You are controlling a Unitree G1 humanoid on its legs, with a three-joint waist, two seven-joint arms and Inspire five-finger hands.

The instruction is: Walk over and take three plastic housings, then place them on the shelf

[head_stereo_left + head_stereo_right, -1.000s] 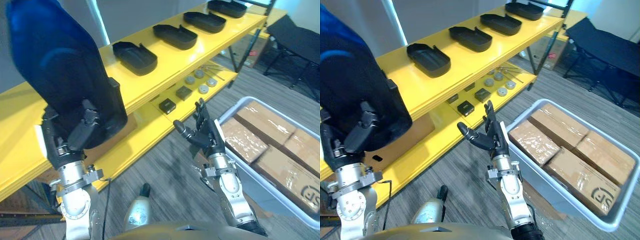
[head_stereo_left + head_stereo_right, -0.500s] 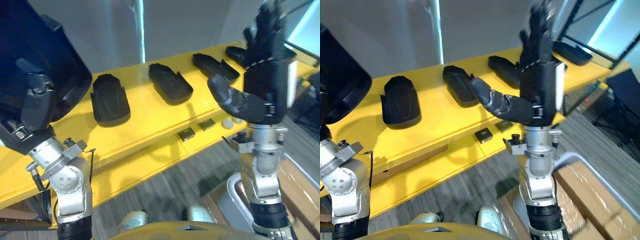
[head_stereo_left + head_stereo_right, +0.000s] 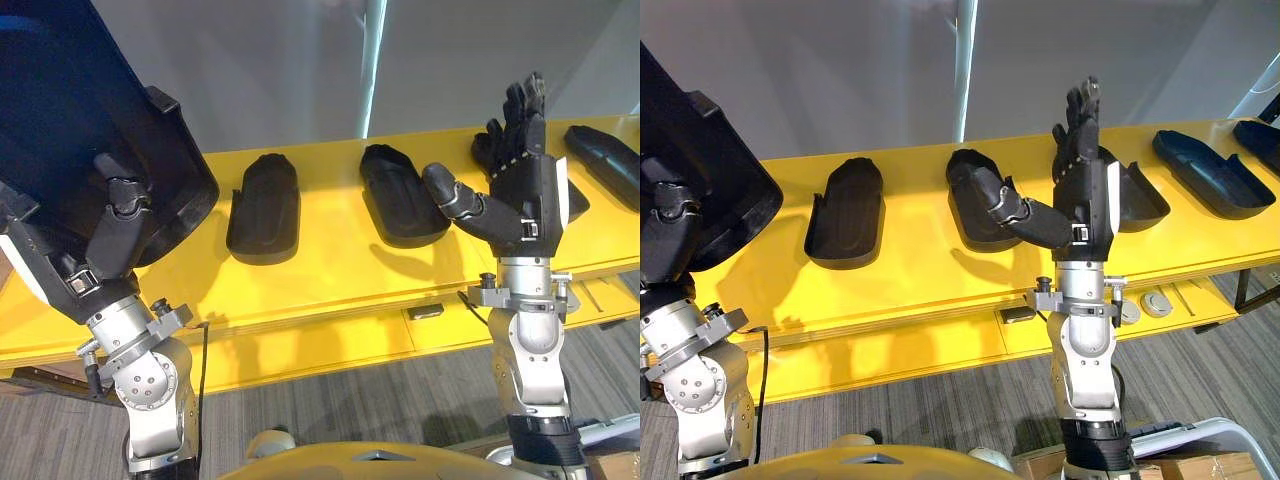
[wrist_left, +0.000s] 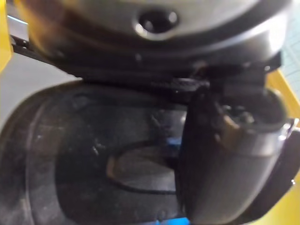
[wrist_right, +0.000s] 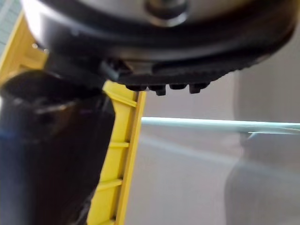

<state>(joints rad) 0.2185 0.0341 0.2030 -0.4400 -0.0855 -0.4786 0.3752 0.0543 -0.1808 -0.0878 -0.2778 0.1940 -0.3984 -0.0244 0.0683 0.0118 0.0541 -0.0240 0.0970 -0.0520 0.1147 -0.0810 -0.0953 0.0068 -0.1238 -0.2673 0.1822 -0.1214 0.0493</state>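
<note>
I am holding one black plastic housing (image 3: 70, 120) up in my left hand (image 3: 105, 240). My thumb is reaching over its rim into the hollow, my fingers behind it, high above the left end of the yellow shelf (image 3: 330, 285). My right hand (image 3: 520, 195) is standing upright before the shelf, its digits straight and spread, gripping nothing.

At least four more are lying open side up in a row on the top board: the nearest housing (image 3: 265, 205), the second housing (image 3: 400, 205), the third housing (image 3: 1140, 195) partly behind my right hand, and the fourth housing (image 3: 1205, 170). I cannot tell which of these count toward my three.

What I judge is remaining is setting the held one onto the bare board left of the nearest housing.
</note>
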